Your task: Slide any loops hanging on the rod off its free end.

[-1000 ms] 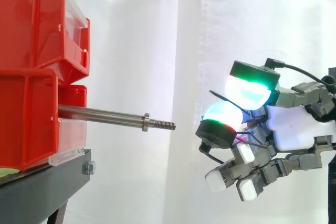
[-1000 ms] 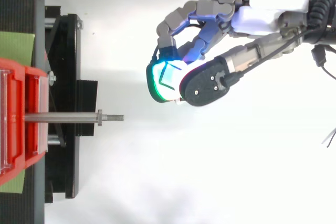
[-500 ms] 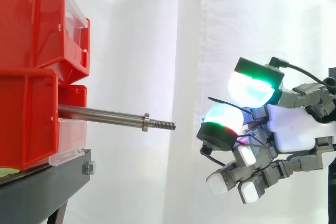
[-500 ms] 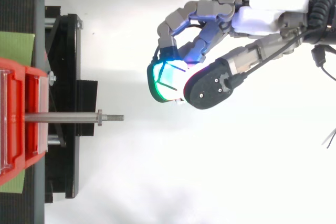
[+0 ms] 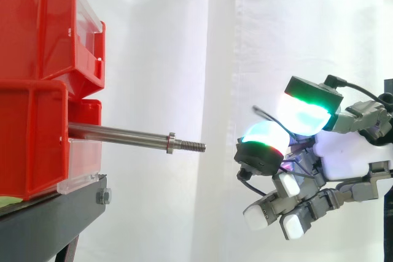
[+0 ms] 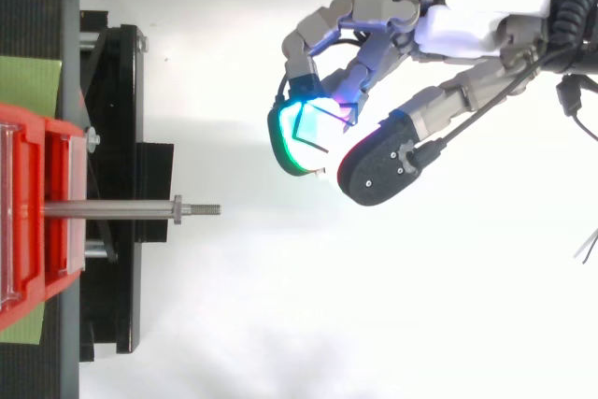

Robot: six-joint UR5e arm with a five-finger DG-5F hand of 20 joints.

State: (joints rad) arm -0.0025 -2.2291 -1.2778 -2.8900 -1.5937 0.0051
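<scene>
Start with the side view. Your rod [image 5: 123, 133] juts out of the lower of two stacked red bins [image 5: 34, 90] and sags a little toward its free end. It is a smooth, round steel shaft with a thin collar [image 5: 171, 143] near the end, and beyond that a narrower threaded tip [image 5: 191, 146]. The bins are glossy moulded plastic with clear panels on the front. They sit on a matte black stand [image 5: 49, 222] with a hex bolt [image 5: 103, 197] in its side. The hand [image 5: 344, 151] hangs to the right at about the tip's height, well apart from it, with white curtain [image 5: 184, 41] showing between. It has a white shell and grey links, and it glows green and cyan. A thin dark strand [image 5: 264, 113] curves across that glow (you cannot tell whether it is a loop or wiring). You also cannot tell whether the hand grips anything.

Now the top view. The rod [image 6: 112, 207] runs straight out from the red bin across the black stand [image 6: 112, 137]. The collar [image 6: 176, 208] sits just past the stand's edge, and the threaded tip [image 6: 201, 208] is over white floor. A green sheet [image 6: 28, 86] lies flat at the left edge. The hand [image 6: 462, 30] reaches in from the upper right, off the rod's line and clear of the tip. Thin dark lines cross its glowing face here too (again unclear).
</scene>
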